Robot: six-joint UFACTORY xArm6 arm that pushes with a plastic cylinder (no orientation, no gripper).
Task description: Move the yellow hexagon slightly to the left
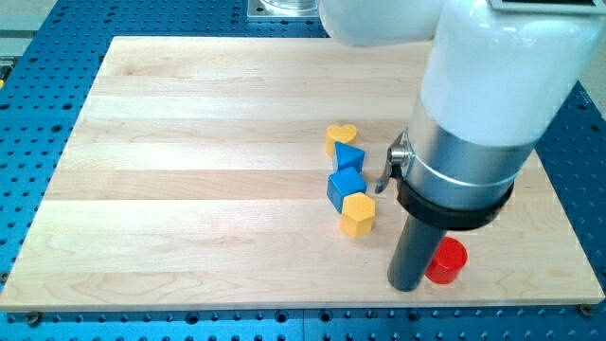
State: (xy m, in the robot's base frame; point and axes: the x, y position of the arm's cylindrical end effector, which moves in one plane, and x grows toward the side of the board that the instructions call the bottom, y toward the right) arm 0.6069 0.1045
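The yellow hexagon (358,215) lies right of the board's middle, touching the lower right of a blue cube (346,185). My rod comes down from the large white and silver arm at the view's right. My tip (408,284) rests on the board below and to the right of the yellow hexagon, apart from it by a short gap. A red cylinder (447,261) stands right beside the rod, on its right.
A blue triangular block (349,156) sits above the blue cube, and a yellow heart (341,137) above that, all in a near-vertical row. The wooden board (189,170) lies on a blue perforated table. The arm's body hides the board's upper right.
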